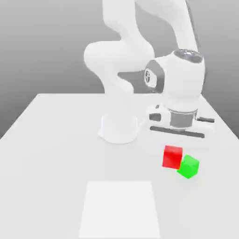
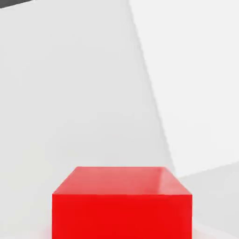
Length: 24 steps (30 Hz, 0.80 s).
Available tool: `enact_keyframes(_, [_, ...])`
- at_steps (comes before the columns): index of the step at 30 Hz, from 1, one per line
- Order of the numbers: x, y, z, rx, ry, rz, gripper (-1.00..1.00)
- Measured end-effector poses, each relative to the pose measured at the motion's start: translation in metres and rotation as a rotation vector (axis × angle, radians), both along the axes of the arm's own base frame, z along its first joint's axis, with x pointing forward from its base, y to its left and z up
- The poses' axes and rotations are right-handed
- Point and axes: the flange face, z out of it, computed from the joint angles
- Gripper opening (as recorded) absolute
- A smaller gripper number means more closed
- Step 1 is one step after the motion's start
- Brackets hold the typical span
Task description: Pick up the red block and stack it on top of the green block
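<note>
The red cube is in the right half of the exterior view, below the middle of the frame, a bright block with its front and a strip of its top showing. The tool is drawn in narrow, its grip closed on the red cube. In the hand view the cube looms large, squared up to the camera, with its top and one side face in sight and a faint pale blur at either flank. The green cube lies in the lower right of the exterior view, just to the right of the red one and a little lower in the frame. It is turned so that a corner points towards the camera, and the red cube's edge meets or overlaps its left side; whether the two touch, I cannot tell. Nor can I tell whether the red cube is clear of the desk. The red cube is beside the green one in the frame, not stacked on it. The white arm rises from its base near the centre and reaches over to the upper right. A paler square lies at the bottom centre.
</note>
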Motion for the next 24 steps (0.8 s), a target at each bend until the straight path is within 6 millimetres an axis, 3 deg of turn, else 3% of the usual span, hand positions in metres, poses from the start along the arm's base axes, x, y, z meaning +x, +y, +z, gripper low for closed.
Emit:
enact_keyframes(6, [-0.049,0.043,0.009,0.012,-0.007,-0.146,-1.0])
enact_keyframes(15, [-0.044,0.04,-0.021,-0.052,-0.029,-0.172,-1.0])
enact_keyframes(24, [-0.05,0.043,-0.051,-0.008,-0.018,-0.164,-1.0])
